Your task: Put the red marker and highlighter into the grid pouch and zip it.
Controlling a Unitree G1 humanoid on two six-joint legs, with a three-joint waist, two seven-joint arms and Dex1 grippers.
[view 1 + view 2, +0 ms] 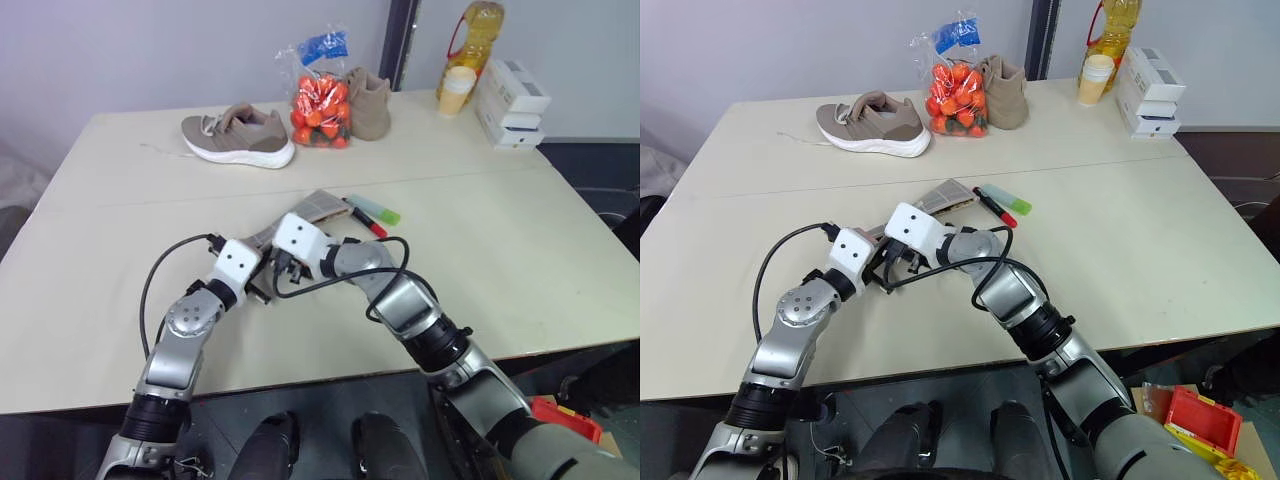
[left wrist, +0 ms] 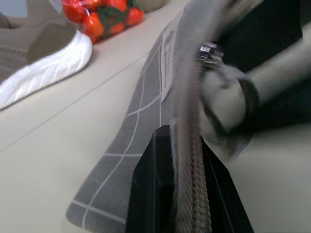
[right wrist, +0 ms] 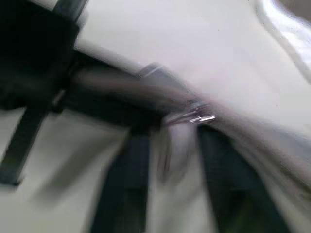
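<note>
The grid pouch (image 1: 318, 208) lies slanted at mid-table, its near end covered by both hands. My left gripper (image 2: 182, 145) is shut on the pouch's zipper edge, and the grey fabric with white lines (image 2: 131, 145) runs away from it. The metal zipper pull (image 2: 210, 50) sits further along that edge. My right gripper (image 3: 170, 141) meets the left one (image 1: 262, 280) over the pouch; its fingers stand apart on either side of the pull (image 3: 194, 116). The red marker (image 1: 366, 220) and the highlighter (image 1: 380, 210) lie side by side on the table just right of the pouch's far end.
At the back stand a beige shoe (image 1: 238, 135), a bag of orange fruit (image 1: 320, 100), a second shoe (image 1: 368, 100), a paper cup (image 1: 457, 90), an oil bottle (image 1: 472, 35) and stacked white boxes (image 1: 512, 100). The table's front edge (image 1: 300, 385) runs below my arms.
</note>
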